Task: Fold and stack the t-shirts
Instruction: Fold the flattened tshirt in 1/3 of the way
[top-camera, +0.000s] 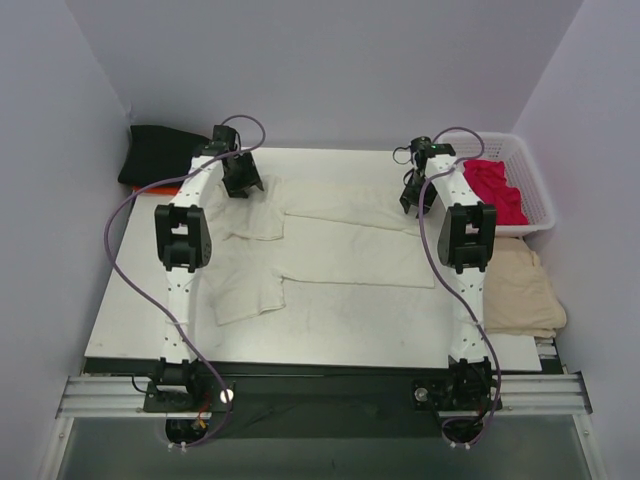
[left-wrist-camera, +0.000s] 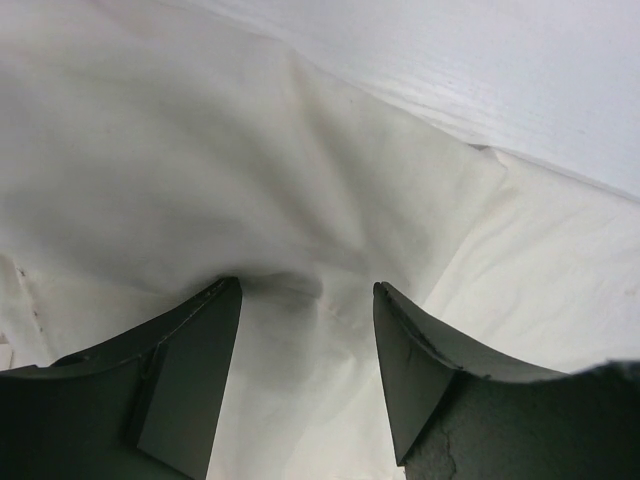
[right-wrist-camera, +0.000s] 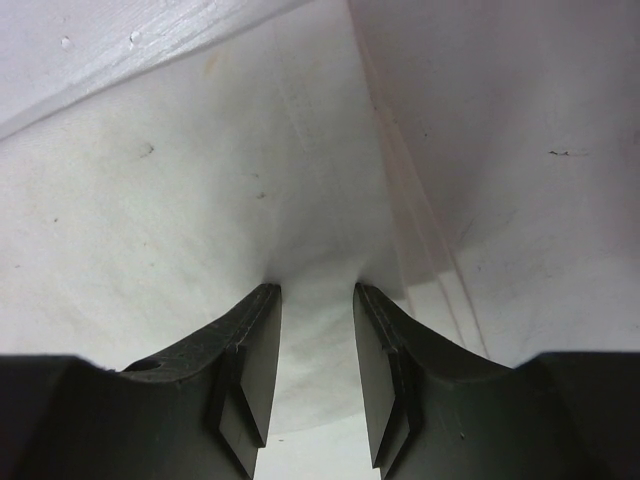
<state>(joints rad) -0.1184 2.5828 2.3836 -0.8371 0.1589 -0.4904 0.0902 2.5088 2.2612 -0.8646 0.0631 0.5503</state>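
Left tool (left-wrist-camera: 307, 284), right tool (right-wrist-camera: 316, 288) on cream-white t-shirt (top-camera: 350, 255), cloth between parted jaws.

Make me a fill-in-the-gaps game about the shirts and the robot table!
The big cream-white cloth t-shirt lies spread on the white ____.
The crimson cloth shirt sits inside the white plastic lattice ____.
The black cloth shirt lies at the far ____ corner.
Missing words: table, basket, left.
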